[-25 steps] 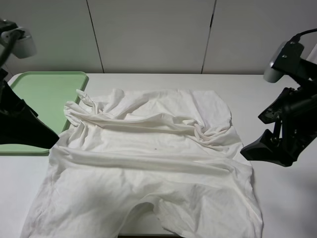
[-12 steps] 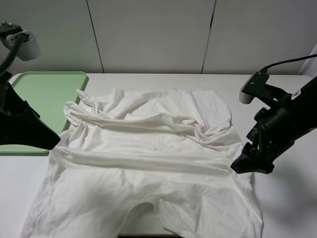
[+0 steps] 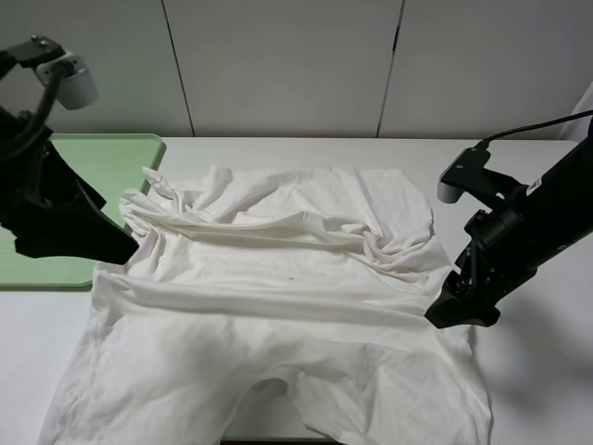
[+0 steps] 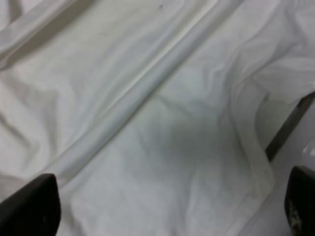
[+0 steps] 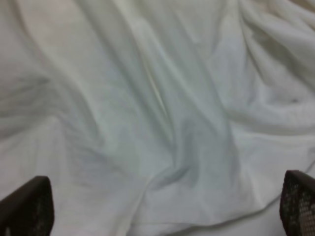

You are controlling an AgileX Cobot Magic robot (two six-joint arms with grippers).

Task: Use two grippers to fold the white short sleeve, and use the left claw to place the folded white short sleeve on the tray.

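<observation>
The right gripper (image 3: 460, 311) has swung in from the far right and come down to the right edge of the white short sleeve (image 3: 278, 287). The left gripper (image 3: 113, 248) has shifted inward (a smaller move), reaching the shirt's left edge beside the tray (image 3: 102, 153).

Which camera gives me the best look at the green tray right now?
Exterior high: the tray lies at far left, partly hidden by the left arm. Both wrist views show mainly the white short sleeve, no tray.

one shirt (image 3: 278, 278), one tray (image 3: 102, 158), apparently two hands (image 3: 113, 248) (image 3: 459, 311)
</observation>
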